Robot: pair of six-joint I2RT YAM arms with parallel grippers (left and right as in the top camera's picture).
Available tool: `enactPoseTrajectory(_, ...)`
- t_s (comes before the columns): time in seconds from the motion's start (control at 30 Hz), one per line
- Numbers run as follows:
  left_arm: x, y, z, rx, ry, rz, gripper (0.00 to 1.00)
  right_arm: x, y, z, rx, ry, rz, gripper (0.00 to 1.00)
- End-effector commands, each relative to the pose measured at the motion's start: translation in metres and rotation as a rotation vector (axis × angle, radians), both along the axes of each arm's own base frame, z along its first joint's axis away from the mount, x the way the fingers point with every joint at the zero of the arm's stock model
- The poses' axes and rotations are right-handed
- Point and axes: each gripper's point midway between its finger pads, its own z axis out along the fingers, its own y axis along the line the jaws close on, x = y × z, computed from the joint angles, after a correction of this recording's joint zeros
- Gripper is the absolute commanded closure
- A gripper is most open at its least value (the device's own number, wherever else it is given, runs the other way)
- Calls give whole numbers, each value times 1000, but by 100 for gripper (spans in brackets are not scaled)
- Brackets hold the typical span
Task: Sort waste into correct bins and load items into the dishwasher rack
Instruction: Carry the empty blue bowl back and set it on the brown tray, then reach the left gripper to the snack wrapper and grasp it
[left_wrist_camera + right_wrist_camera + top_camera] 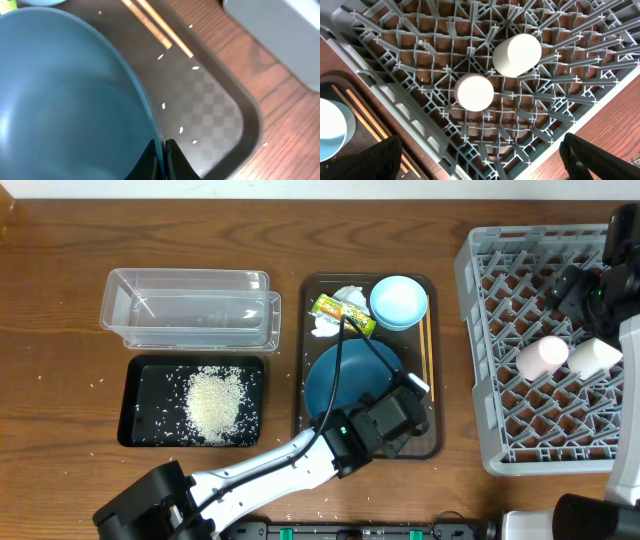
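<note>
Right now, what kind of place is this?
Probably a table set up for clearing dishes after a meal, not surely a kitchen: a grey plastic lattice dishwasher rack holding a pale pink cup, a dark brown serving tray, and a shallow black tray of white rice.

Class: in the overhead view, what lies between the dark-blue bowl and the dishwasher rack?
The chopsticks lie along the brown tray edge nearest the rack, between the dark-blue bowl and the dishwasher rack. Inside it, the pink cup and white cup lie mid-rack.
</note>
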Motion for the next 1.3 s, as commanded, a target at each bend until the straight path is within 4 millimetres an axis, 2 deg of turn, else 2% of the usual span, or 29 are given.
enactPoseTrajectory(0.0,5,1,3,32,-37,-4,93,0,-3,2,-7,-6,-8,1)
enactPoseTrajectory(0.3,1,8,-3,33,17,54,91,0,-3,2,-7,-5,-7,1)
enactPoseTrajectory(0.4,-2,10,-6,35,44,68,83,0,-3,2,-7,-5,-8,1)
enactPoseTrajectory(0.43,-6,8,-6,28,62,55,78,0,-3,2,-7,-5,-9,1)
enactPoseTrajectory(0.5,-13,3,-7,9,99,27,74,0,-3,2,-7,-5,-8,1)
enactPoseTrajectory(0.7,-19,-1,-7,-11,128,2,67,0,-3,2,-7,-5,-8,1)
enactPoseTrajectory(0.83,-18,-1,0,-27,120,4,45,0,-3,2,-7,-5,-8,1)
enactPoseTrajectory(0.93,-9,1,13,-59,87,26,34,0,-3,2,-7,-6,-8,1)
enactPoseTrajectory(1.03,8,11,38,-106,32,77,27,0,-3,2,-7,-5,-8,1)
enactPoseTrajectory(1.2,46,46,91,-229,-54,204,19,0,-3,2,-7,-5,-8,1)
enactPoseTrajectory(1.27,60,63,105,-267,-51,235,17,0,-3,2,-7,-5,-8,1)
